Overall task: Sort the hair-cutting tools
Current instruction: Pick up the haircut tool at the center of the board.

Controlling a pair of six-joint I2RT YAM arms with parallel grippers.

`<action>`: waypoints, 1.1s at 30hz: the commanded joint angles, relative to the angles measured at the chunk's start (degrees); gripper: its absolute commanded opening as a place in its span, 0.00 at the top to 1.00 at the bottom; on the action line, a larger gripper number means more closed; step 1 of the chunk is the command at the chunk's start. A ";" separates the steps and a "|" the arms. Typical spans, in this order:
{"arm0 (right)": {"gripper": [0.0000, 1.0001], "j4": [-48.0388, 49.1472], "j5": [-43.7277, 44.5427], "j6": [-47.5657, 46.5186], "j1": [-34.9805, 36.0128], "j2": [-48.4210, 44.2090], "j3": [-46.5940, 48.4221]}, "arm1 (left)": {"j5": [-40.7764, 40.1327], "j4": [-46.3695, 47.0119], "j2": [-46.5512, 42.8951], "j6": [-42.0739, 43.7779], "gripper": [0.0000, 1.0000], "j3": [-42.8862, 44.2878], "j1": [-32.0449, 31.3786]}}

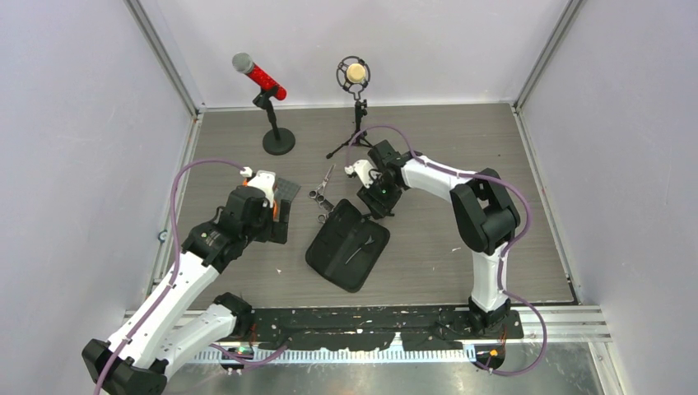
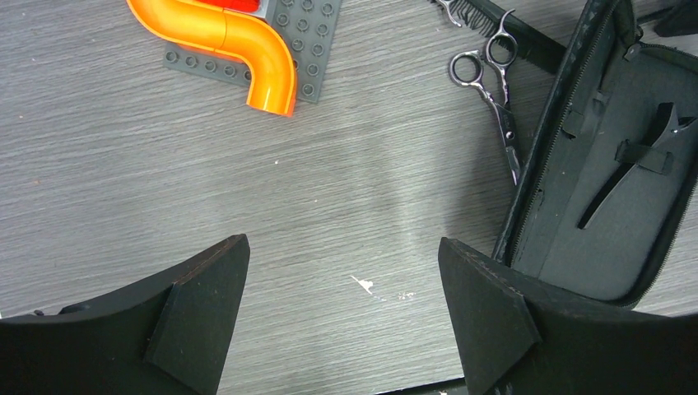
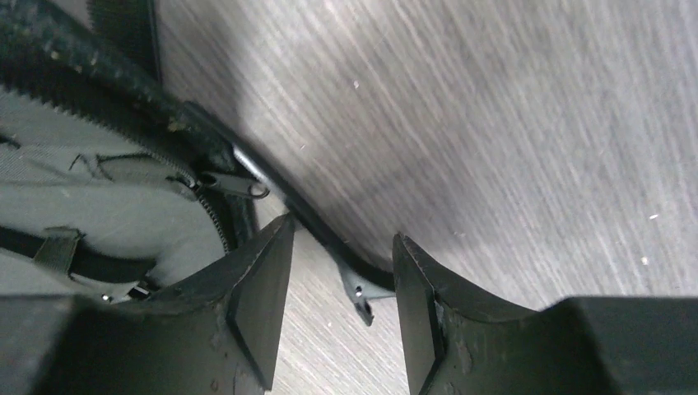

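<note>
**A:** State of the left end effector (image 2: 344,247)?

**B:** Released. Its wrist view shows both fingers spread wide over bare counter (image 2: 247,181), with nothing between them.

**A:** Location of the tools?

**B:** In the same view, one pair of scissors (image 2: 494,90) lies flat on the counter, just beside the left rim of the open zip case (image 2: 568,239). The rings point away from the fingers. A black comb (image 2: 518,33) lies beyond them, cut by the frame edge. Inside the case, a thin black clip (image 2: 630,169) is tucked under a strap (image 2: 642,155). Overhead, that clip is only a faint sliver and the comb is a small dark piece. The overhead view does show a second pair of scissors (image 1: 323,184) farther back, toward the two microphones (image 1: 259,76).

**A:** State of the right end effector (image 3: 342,230)?

**B:** Released, jaws partway apart. Only its wrist view shows this. The fingers straddle another thin black clip beside the case, and its end lies in the gap, unpinched. Overhead, the wrist sits at the far corner of the case and hides the jaws.
</note>
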 commanded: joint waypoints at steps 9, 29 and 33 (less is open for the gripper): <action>0.85 0.30 11.83 2.58 0.46 -0.21 0.06 | 1.79 1.86 -0.24 0.35 0.12 -0.13 0.75; 0.95 19.33 -1.18 32.38 2.81 -31.13 -19.13 | 19.15 13.65 -5.54 -6.52 0.12 -1.68 0.76; 0.95 34.23 -13.60 40.07 3.90 -38.23 -26.66 | 26.68 24.09 -6.60 -11.76 0.12 -4.37 0.76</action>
